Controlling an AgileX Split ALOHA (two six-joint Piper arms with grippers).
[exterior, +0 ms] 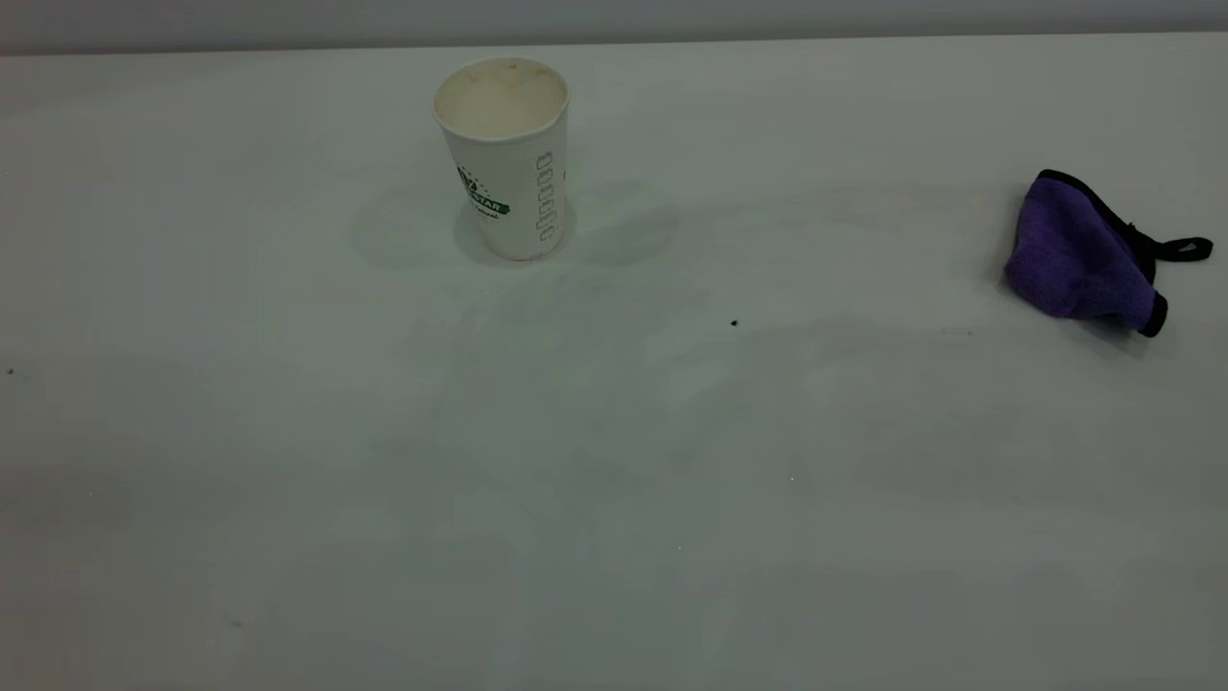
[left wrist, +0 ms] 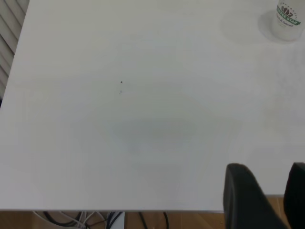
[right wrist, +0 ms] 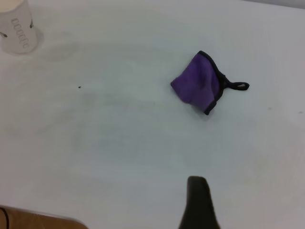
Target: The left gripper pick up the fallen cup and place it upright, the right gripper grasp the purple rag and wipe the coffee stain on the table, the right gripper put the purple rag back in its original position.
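**Cup standing, rag lying by itself**

While the paper cup stands upright toward the far side of the smooth white table, nothing touches it. It is round, wider at the top, creamy inside, with a green banner and a row of bumpy ovals on its side. The fuzzy purple rag lies bunched up well away at the right, its black edge and little loop tab showing. A tiny black speck sits between them. The left gripper hangs over the table's near edge with its two black fingers spread apart, holding nothing. Only one dark finger of the right gripper shows, so I cannot tell its state.
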